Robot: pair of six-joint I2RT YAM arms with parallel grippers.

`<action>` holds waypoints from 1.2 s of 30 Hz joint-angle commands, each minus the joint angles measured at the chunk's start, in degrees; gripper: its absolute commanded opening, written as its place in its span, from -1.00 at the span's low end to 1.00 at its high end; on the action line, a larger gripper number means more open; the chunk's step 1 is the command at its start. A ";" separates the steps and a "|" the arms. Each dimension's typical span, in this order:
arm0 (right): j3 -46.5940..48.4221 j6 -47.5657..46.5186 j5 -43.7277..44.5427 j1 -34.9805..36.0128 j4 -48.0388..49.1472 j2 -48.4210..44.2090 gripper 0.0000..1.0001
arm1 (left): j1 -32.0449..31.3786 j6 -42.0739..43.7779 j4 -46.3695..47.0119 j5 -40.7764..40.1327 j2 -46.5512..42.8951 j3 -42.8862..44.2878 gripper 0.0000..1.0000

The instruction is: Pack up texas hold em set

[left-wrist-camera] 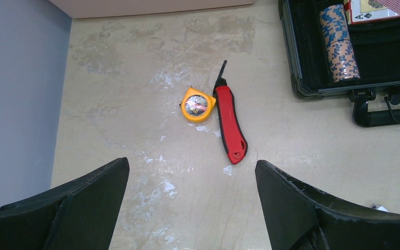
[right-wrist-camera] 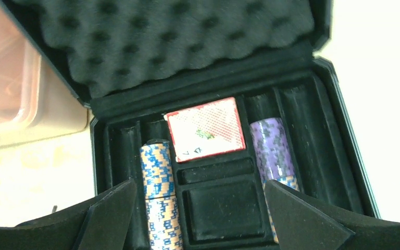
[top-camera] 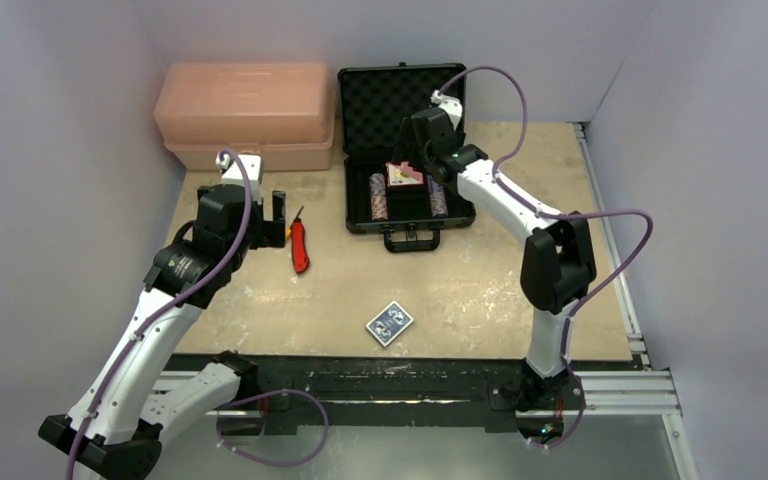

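Briefcase (top-camera: 405, 150) of the texas hold em set lies open at the far middle of the table (top-camera: 480, 290), red deck (right-wrist-camera: 205, 127) and chip stacks (right-wrist-camera: 159, 182) slotted inside. The right gripper (right-wrist-camera: 200, 213) hovers over it, jaws wide and empty; the left gripper (left-wrist-camera: 192, 198), equally wide, hangs above a red knife (left-wrist-camera: 230, 125). The blue deck (top-camera: 389, 323) lies near, in open room. Flat, possibly unboxed, it could skid or spill under a pinch. The raised lid (top-camera: 400, 95) crowds far-side approaches.
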 commanded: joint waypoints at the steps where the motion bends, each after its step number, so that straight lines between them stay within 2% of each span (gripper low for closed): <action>1: 4.46 -18.33 -5.48 0.11 7.01 1.53 0.96 | 0.34 0.78 2.02 -0.88 0.10 -0.04 0.82; 7: 14.14 -24.50 -10.46 -0.46 4.56 7.44 0.83 | 0.41 0.78 1.96 -0.91 0.20 -0.02 0.82; 14: 27.73 -25.65 -12.58 -1.59 -0.88 17.36 0.34 | 0.41 0.87 2.08 -0.74 0.46 -0.04 0.82; 17: 30.73 -24.89 -13.42 -2.61 -1.38 20.25 0.15 | 0.41 0.85 2.08 -0.67 0.46 -0.04 0.82; 28: 34.73 -24.19 -14.81 -4.55 -0.75 27.69 -0.06 | 0.41 0.82 2.06 -0.33 0.63 0.03 0.82; 36: 33.46 -23.62 -15.17 -4.86 0.39 29.81 -0.19 | 0.41 0.96 2.12 -0.47 0.64 0.07 0.82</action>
